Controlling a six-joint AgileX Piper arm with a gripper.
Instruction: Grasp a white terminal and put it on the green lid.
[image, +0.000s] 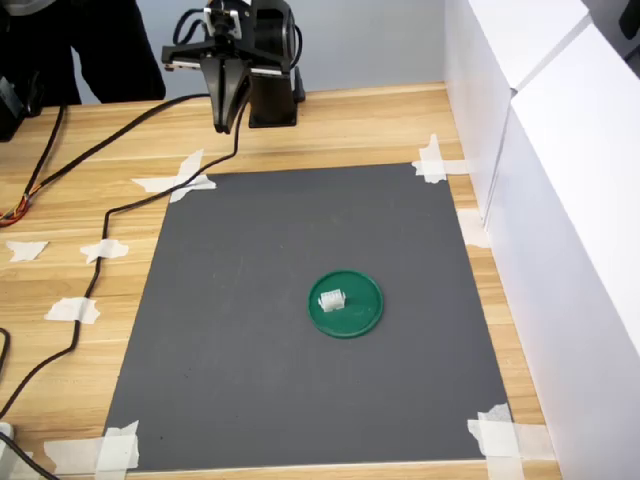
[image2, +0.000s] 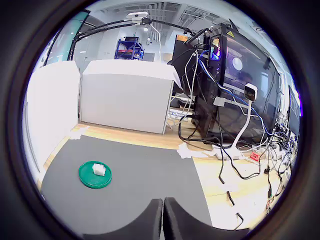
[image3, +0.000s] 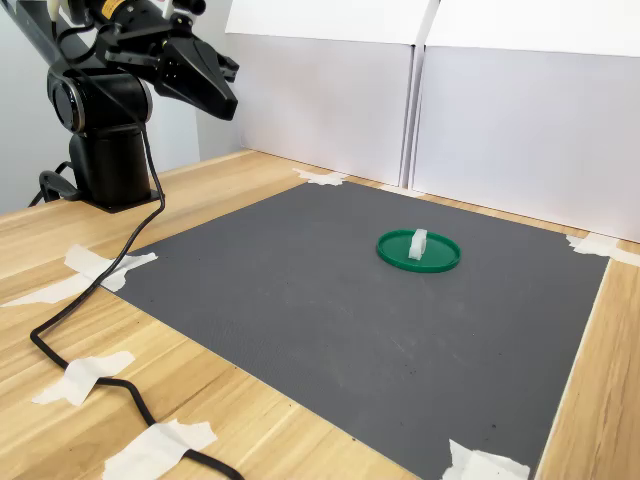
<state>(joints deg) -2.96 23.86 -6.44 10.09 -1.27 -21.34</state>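
White terminal already sits on green lid, lower-center of the first exterior view w/ claw empty, fingers together, upper left near arm base, so prob. just park clear, no re-grasp.

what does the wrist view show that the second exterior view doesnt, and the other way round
Only the wrist view: a computer tower with tangled cables, a small white camera on a stand, and the room behind.

Only the second exterior view: the arm's base on the wooden table, a black cable trailing from it, and the gripper seen from outside, raised well away from the lid.

Both: the white terminal resting on the green lid, the grey mat, and the white boards.
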